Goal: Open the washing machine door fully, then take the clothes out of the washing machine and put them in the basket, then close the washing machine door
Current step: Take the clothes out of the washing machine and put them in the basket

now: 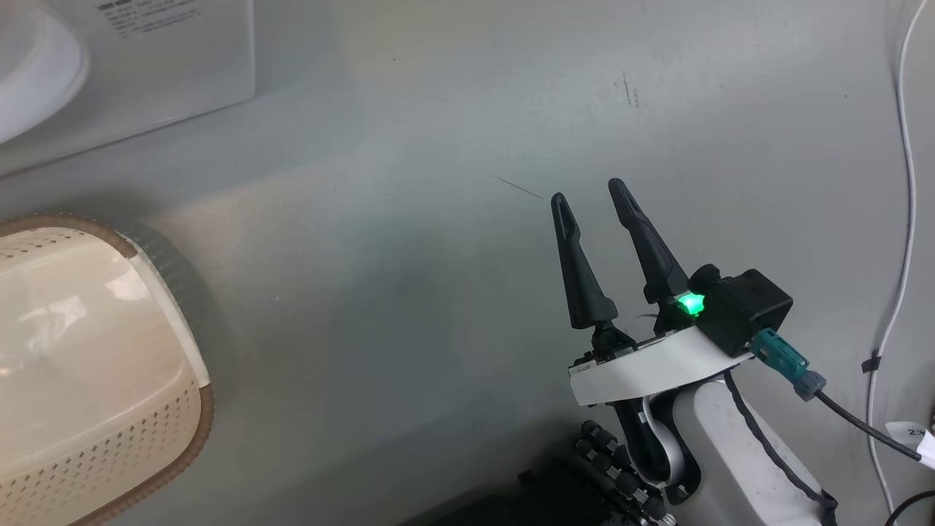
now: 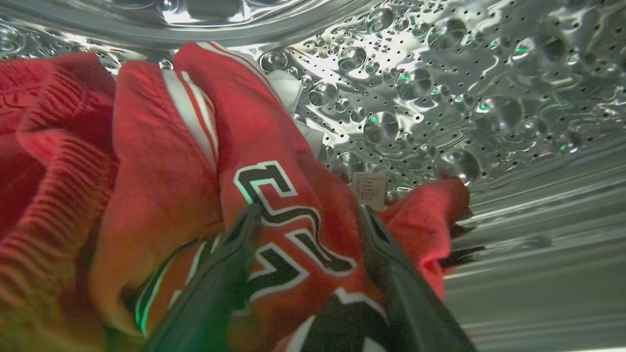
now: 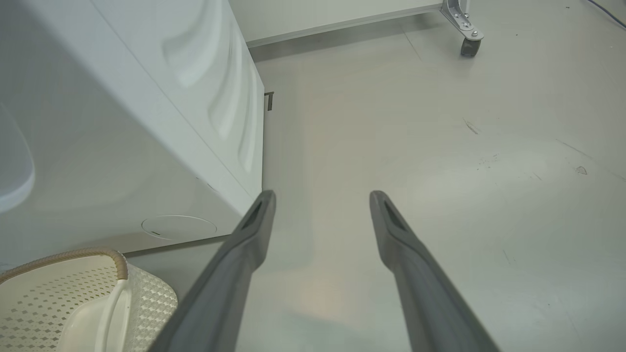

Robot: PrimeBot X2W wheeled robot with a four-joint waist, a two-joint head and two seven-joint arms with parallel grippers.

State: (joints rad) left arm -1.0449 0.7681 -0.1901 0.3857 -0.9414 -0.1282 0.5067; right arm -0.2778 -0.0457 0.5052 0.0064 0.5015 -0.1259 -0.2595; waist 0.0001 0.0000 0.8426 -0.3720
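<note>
The left tool [image 2: 309,212] is reaching inside the washing machine's steel drum [image 2: 440,73], its two dark fingers spread wide apart. A fold of the red basketball jersey [image 2: 161,186] with black-and-white numbers bulges up between them, not pinched. The jersey lies heaped in the bottom of the drum, white trim showing and a small care label [image 2: 370,189] sticking out at its far edge.

Outside the washing machine [image 1: 146,66], off its front corner, the right tool [image 1: 589,191] hangs above the grey floor [image 1: 438,256], its fingers parted and nothing between them; a green light glows at its base. The cream perforated basket [image 1: 109,438] with its brown woven-look rim sits on the floor just in front of the machine. A white cable [image 1: 906,183] trails along the floor well away from the machine, beyond the right tool.
</note>
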